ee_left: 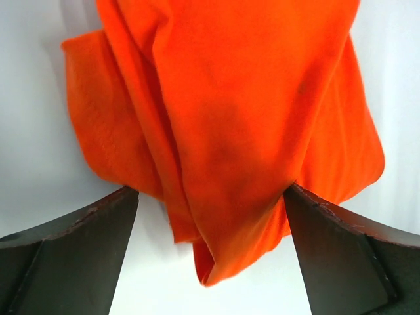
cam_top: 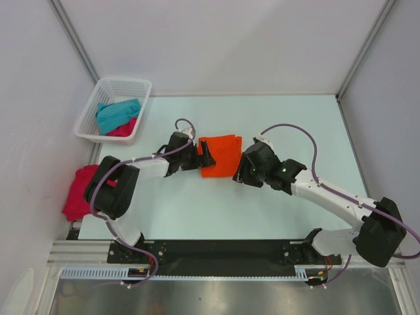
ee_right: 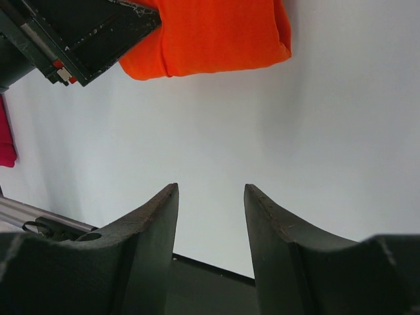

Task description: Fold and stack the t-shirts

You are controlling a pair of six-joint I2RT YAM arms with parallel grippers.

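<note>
The bright orange t-shirt (cam_top: 221,156) lies folded on the table's middle. My left gripper (cam_top: 206,157) is at its left edge, jaws wide open; in the left wrist view the orange cloth (ee_left: 230,125) reaches down between the fingers, and my gripper (ee_left: 210,197) is not closed on it. My right gripper (cam_top: 241,172) is open and empty just right of the shirt; its wrist view shows the gripper (ee_right: 211,190) over bare table with the orange shirt (ee_right: 210,33) ahead. A crimson t-shirt (cam_top: 79,191) is heaped at the table's left edge. A teal t-shirt (cam_top: 117,113) and a pink one (cam_top: 125,128) lie in the basket.
The white lattice basket (cam_top: 128,85) stands at the far left corner. Grey walls close in the table on the left, back and right. A black rail (cam_top: 216,249) runs along the near edge. The left gripper's body (ee_right: 79,33) shows in the right wrist view.
</note>
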